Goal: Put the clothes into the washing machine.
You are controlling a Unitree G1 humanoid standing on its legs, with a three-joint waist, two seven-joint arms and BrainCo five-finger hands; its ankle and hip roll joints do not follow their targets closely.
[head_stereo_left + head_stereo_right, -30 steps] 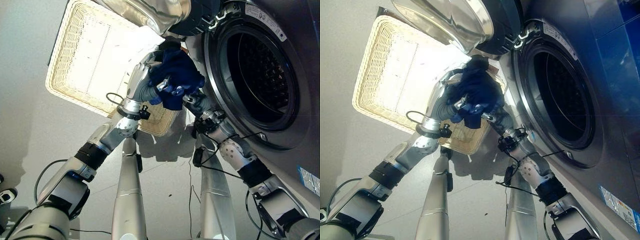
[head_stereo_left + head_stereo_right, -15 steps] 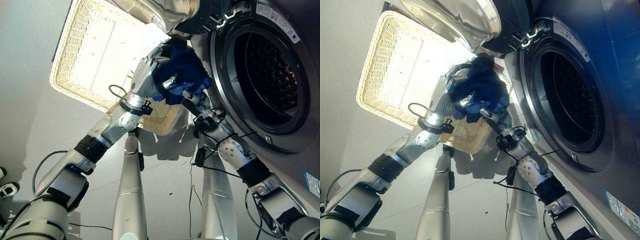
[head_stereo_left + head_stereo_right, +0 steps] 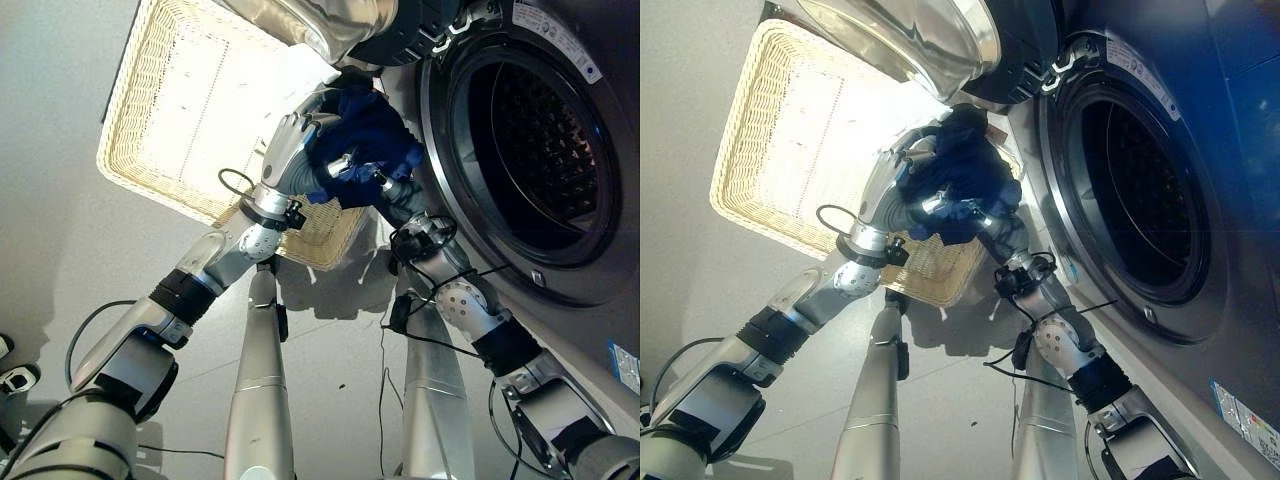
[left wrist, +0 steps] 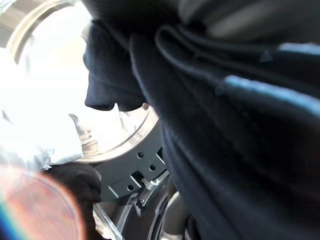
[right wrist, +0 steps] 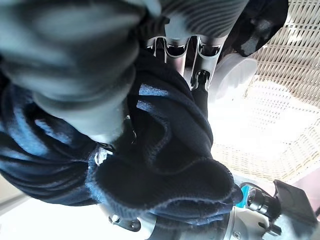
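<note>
So we've kept the blue garment [image 3: 362, 140] about as far from the washer drum [image 3: 530, 140] as before; left hand [image 3: 292, 150] and right hand [image 3: 385, 190] both clenched around it, above the basket [image 3: 150, 130].

Basket [image 3: 170, 120] lies left of washing machine [image 3: 530, 150], garment [image 3: 365, 140] between them

harsh white glare over the basket [image 3: 180, 110], lens flare, blurred wrist close-ups
</note>
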